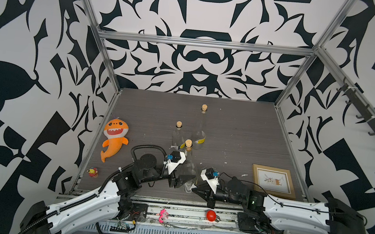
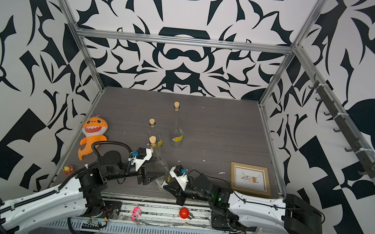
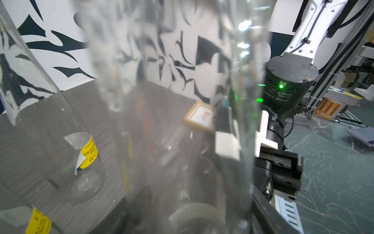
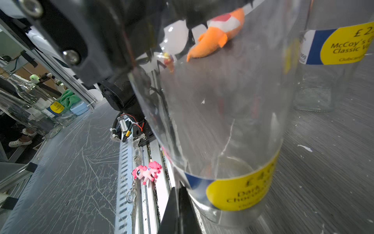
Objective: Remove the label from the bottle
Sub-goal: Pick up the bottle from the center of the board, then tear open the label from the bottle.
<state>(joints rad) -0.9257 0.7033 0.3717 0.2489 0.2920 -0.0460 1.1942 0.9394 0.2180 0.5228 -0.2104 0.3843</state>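
While the clear glass bottle [image 1: 188, 167] with its cork stopper [image 1: 188, 143] is held in the air over the front edge of the grey wood-grain counter [image 1: 239, 132], we see it flanked by both arms. Its yellow and blue label [image 4: 238, 192] wraps the glass low down, just above the base, and is not yet off.

The left gripper [image 1: 185, 180] holds the bottle's lower body, with its black jaws part-way apart on either side of the glass. The right gripper [image 4: 179, 202] has its jaws pressed fully together, and their tips touch the blue end of the label. We cannot tell whether any paper edge is pinched between them.

Just behind stand a shorter corked glass bottle [image 1: 178, 136] and a taller corked glass bottle [image 1: 200, 128], each with a yellow label.

An orange plush shark [image 1: 114, 136] lies toward the left wall, and a small red and yellow figure [image 1: 93, 171] sits near the front left corner. On the right, a gold-framed picture [image 1: 273, 181] lies flat.

On the metal rail [image 1: 187, 210] in front of the counter rest a pink pony keychain [image 4: 147, 172] and a red bulb [image 1: 211, 215].
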